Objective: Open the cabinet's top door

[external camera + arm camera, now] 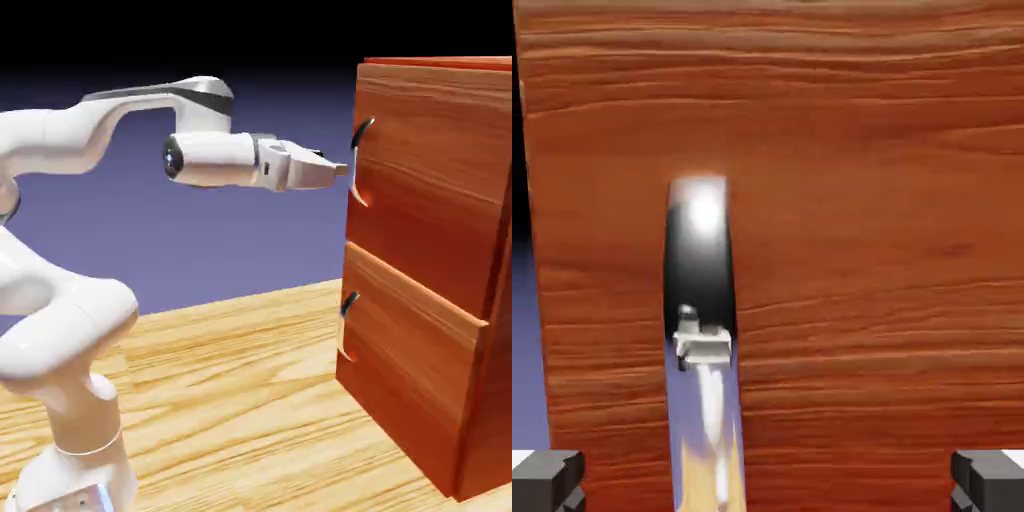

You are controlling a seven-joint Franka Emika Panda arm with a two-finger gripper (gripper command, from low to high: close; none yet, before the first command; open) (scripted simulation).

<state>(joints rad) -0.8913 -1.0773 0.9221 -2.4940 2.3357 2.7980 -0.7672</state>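
Gripper [345, 169] level, jaws fully apart, empty, just short of the top door's handle [361, 160]. Top door [430, 190] shut, on the cabinet [470, 400] at the table's [230, 400] right edge. Advice: centre the jaws on the handle before closing.

Cabinet [430, 260] sits at the table's [250, 400] right end in the exterior view. Top door [430, 190] above the lower panel [410, 370], each handle on its panel's left edge. Gripper [342, 169] level, just left of the top handle [358, 160], at its mid-height. Hand view: handle left of centre between the fingertips [547, 478].
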